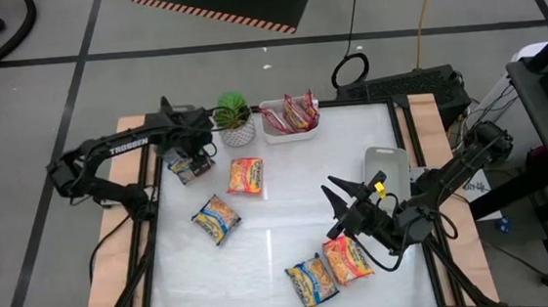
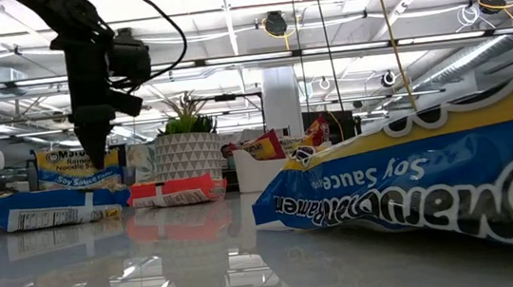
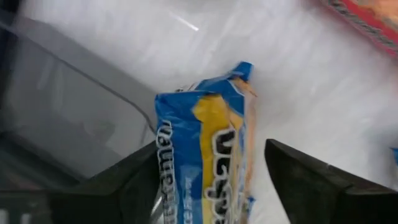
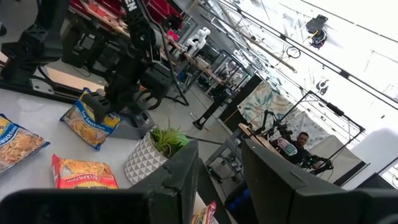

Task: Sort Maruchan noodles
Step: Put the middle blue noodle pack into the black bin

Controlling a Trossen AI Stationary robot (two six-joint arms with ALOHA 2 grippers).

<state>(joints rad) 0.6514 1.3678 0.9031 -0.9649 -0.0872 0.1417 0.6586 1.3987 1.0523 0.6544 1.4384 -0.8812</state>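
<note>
Several Maruchan packets show in the high view. My left gripper [image 1: 189, 158] is at the table's far left, closing around a blue-trimmed packet [image 3: 208, 155] that is still on the table [image 4: 93, 121]. Others lie flat on the table: a red one [image 1: 245, 175], a blue one [image 1: 216, 219], and a blue [image 1: 311, 281] and a red one [image 1: 349, 260] side by side at the near edge. More red packets stand in the white tray [image 1: 289, 118]. My right gripper [image 1: 341, 200] is open, above the table just beyond the near pair. My left gripper has the blue-trimmed packet between its two fingers [image 3: 134, 186], coming from above and pointing down. The packet's sealed end [image 3: 242, 71] points away from the wrist. The packet is tilted [image 2: 76, 167], next to the potted plant. The place to grip lies inside the wrist view.
A potted green plant [image 1: 235, 115] stands at the far edge between my left gripper and the white tray. A grey tray [image 1: 385, 164] sits at the right side, and a grey bin wall [image 3: 68, 118] shows beside the blue-trimmed packet. The table's middle [image 1: 281, 236] is bare.
</note>
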